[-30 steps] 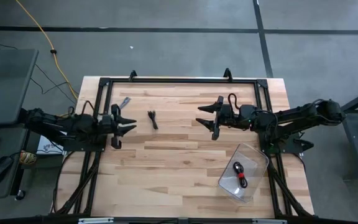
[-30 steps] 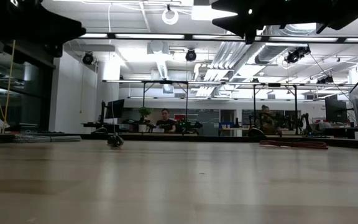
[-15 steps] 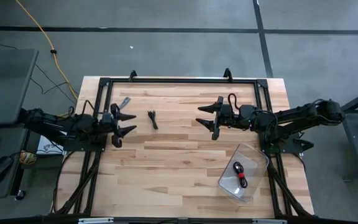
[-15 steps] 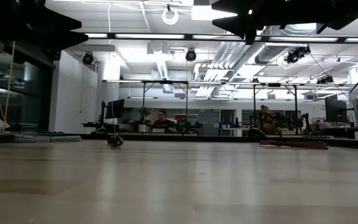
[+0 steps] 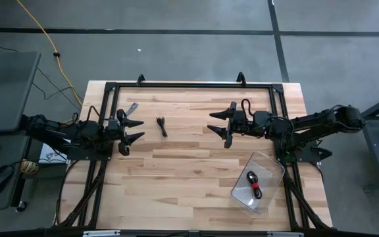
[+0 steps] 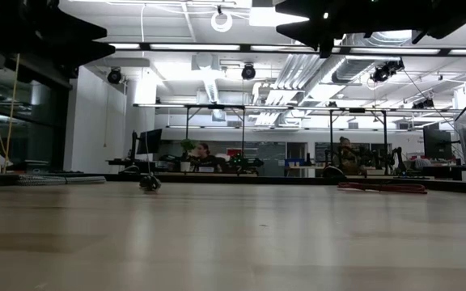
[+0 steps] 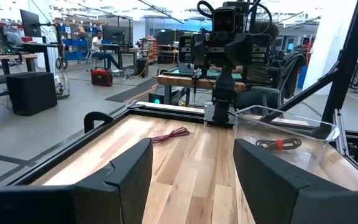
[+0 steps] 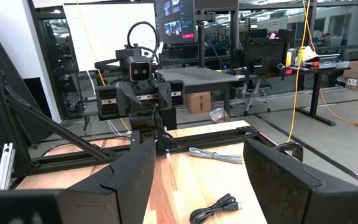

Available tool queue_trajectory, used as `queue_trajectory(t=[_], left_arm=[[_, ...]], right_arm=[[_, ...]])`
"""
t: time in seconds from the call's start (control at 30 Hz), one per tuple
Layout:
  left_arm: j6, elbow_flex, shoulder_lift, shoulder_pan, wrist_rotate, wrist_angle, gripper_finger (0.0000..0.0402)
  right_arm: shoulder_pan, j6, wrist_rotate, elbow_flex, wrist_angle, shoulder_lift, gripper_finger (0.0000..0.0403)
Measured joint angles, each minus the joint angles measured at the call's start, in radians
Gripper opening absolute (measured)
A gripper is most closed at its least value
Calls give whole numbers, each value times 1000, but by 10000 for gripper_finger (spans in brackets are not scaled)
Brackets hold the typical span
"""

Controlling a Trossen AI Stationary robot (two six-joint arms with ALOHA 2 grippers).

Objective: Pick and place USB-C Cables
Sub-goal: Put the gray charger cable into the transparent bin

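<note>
A black cable (image 5: 162, 126) lies coiled on the wooden table between my two grippers, and it also shows in the right wrist view as the black cable (image 8: 216, 208). A silver-grey cable (image 5: 131, 106) lies near the far left corner. A pinkish-red cable (image 7: 169, 134) lies on the wood toward the far side. A black-and-red cable (image 5: 253, 185) lies inside the clear container (image 5: 268, 164). My left gripper (image 5: 134, 130) hovers open just left of the black cable. My right gripper (image 5: 217, 125) hovers open to its right. Neither gripper holds anything.
A black metal frame (image 5: 189, 85) runs along the table's far edge and sides. The clear container stands at the near right. The wood along the near edge is bare. The room behind the table shows desks and seated people.
My left gripper has opened partway from a narrower gap and has stayed in place left of the black cable. The right arm and the cables have kept still.
</note>
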Motion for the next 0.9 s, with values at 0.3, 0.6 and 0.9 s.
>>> queue_trajectory(t=[0.3,0.6,0.9], left_arm=[[-135,7,39,0,-202,-11,207],[-386,243,326,131,-457,-428,207],[-348,498,648,565,-233,-667,207]], right_arm=[[0,0,0,0,0,0,236],[0,6,0,0,0,0,236],[0,-1,0,0,-9,0,236]])
